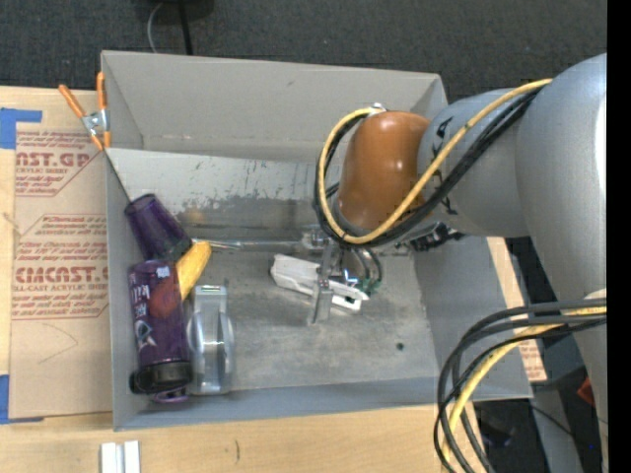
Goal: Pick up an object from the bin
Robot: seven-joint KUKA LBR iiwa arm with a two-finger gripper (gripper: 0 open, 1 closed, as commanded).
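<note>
**Square up on the white piece before you commit**

Your gripper [332,299] sits low near the middle of the grey metal bin [266,87], under the arm's orange cover. The small flat white plastic piece [292,272] lies on the bare floor under the gripper, with its right end past the gripper to the right. You cannot tell from this angle whether the gripper is spread or closed, nor whether anything is caught in it, so treat the piece as not yet secured.

That white piece looks like the sensible pick, since it lies alone. The dark purple bottle [153,308], the yellow banana-shaped toy [192,267] and the silvery clear plastic object [209,338] are crowded along the left wall, well apart from it.

To do this well, centre over the piece's narrow width, come down to the floor, close firmly, then lift straight up. A flat, light piece may skid or tip.
</note>
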